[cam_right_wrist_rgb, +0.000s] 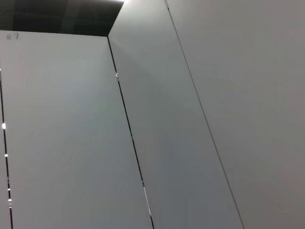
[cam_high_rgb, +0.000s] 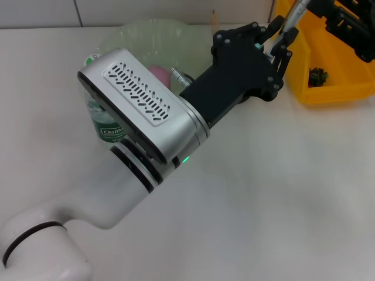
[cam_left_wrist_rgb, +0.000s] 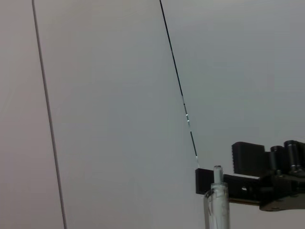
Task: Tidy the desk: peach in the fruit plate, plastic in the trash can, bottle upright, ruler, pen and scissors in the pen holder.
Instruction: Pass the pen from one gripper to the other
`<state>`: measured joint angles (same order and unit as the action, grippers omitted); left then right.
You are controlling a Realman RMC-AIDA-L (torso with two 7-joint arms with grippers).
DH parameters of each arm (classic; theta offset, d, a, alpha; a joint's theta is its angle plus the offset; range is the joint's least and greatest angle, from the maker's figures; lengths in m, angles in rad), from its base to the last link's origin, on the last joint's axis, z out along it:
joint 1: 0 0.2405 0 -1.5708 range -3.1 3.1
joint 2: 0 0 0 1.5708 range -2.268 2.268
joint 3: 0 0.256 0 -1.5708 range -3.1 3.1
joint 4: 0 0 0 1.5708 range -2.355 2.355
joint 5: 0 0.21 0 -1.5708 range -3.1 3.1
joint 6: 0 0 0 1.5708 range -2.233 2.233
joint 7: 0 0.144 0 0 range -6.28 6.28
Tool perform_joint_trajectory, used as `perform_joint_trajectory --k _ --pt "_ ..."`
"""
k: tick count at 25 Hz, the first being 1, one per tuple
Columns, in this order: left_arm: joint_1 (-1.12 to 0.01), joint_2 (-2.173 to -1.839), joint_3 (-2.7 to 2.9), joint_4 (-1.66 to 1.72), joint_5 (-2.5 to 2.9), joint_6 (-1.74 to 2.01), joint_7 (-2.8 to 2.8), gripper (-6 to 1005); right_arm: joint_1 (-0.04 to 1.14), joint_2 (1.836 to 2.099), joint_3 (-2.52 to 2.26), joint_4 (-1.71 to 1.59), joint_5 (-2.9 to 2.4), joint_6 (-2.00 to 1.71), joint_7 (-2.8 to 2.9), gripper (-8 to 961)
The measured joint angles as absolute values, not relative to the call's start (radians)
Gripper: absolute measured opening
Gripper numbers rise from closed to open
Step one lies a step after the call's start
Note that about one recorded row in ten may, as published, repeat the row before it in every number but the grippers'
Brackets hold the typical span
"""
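- Nearest the head camera, I am seeing the left arm [cam_high_rgb: 117, 175] crossing the white desk [cam_high_rgb: 281, 205] from the near left corner toward the far right; a small green light [cam_high_rgb: 185, 159] is glowing on its silver wrist housing.
- Behind that housing, a green bottle [cam_high_rgb: 107, 126] is standing partly hidden; its label is reading "Cestbon".
- Just beyond it, the clear green fruit plate [cam_high_rgb: 146, 35] is holding something pink, probably the peach [cam_high_rgb: 159, 75], mostly covered by the arm.
- Farther on, the left gripper [cam_high_rgb: 281, 36] is clenching a clear pen [cam_high_rgb: 293, 16] at the left edge of the yellow holder [cam_high_rgb: 334, 88]; the left wrist view is showing the pen's tip [cam_left_wrist_rgb: 217, 200] rising beside black fingers [cam_left_wrist_rgb: 248, 157].
- Something small and dark [cam_high_rgb: 318, 76] is lying inside the yellow holder.
- The right gripper [cam_high_rgb: 345, 26] is hanging over the holder's far side; I cannot tell whether it is closed.
- Both wrist cameras are facing grey wall panels [cam_right_wrist_rgb: 200, 119] with thin dark seams.
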<state>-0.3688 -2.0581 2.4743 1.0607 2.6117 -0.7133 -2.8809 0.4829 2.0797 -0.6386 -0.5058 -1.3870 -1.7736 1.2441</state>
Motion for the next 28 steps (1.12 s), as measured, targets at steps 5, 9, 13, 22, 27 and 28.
perform_joint_trajectory --k 5,9,13,22,27,28 --pt "-0.369 -2.061 2.474 1.057 2.612 -0.713 -2.881 284 0.493 2.08 -0.659 -0.503 -1.389 -1.755 1.244 554" --pt "-0.37 -2.062 2.474 1.057 2.612 -0.711 -2.881 289 0.497 2.08 -0.684 -0.503 -1.389 -1.743 1.244 538" --pt "-0.37 -2.062 2.474 1.056 2.612 -0.71 -2.881 293 0.5 2.08 -0.69 -0.503 -1.389 -1.724 1.244 520" --pt "-0.37 -2.062 2.474 1.055 2.612 -0.707 -2.881 304 0.502 2.08 -0.705 -0.511 -1.391 -1.707 1.254 387" --pt "-0.37 -2.062 2.472 1.055 2.612 -0.687 -2.881 310 0.502 2.079 -0.724 -0.519 -1.391 -1.678 1.255 156" --pt "-0.37 -2.063 2.471 1.055 2.611 -0.68 -2.881 311 0.502 2.079 -0.724 -0.519 -1.391 -1.678 1.255 152"
